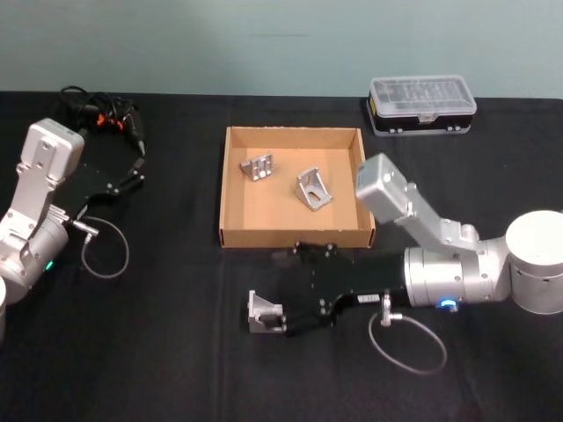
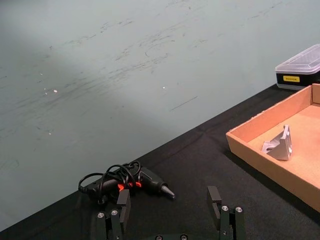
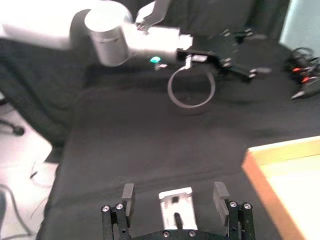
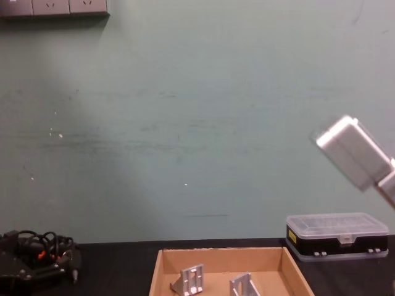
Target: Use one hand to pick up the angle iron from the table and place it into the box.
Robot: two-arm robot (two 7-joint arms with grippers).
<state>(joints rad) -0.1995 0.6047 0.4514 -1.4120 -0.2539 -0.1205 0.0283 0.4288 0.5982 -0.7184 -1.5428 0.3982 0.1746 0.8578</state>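
One angle iron (image 1: 262, 314) lies on the black table (image 1: 158, 352) in front of the box (image 1: 233, 176). My right gripper (image 1: 287, 294) is low over the table beside it and open. In the right wrist view the angle iron (image 3: 176, 212) lies in the gap of the right gripper (image 3: 174, 196), clear of both fingers. Inside the tan box are two more angle irons (image 1: 259, 166) (image 1: 314, 188), and the chest view shows them (image 4: 191, 280) (image 4: 244, 285) standing in the box (image 4: 222, 253). My left gripper (image 1: 136, 171) (image 2: 169, 200) rests open at the far left.
A clear-lidded black plastic case (image 1: 420, 104) (image 4: 336, 235) stands behind the box at the right. A black tool with tangled cable (image 1: 101, 110) (image 2: 130, 182) lies at the back left by the left gripper. A grey cable loop (image 1: 406, 343) hangs from the right wrist.
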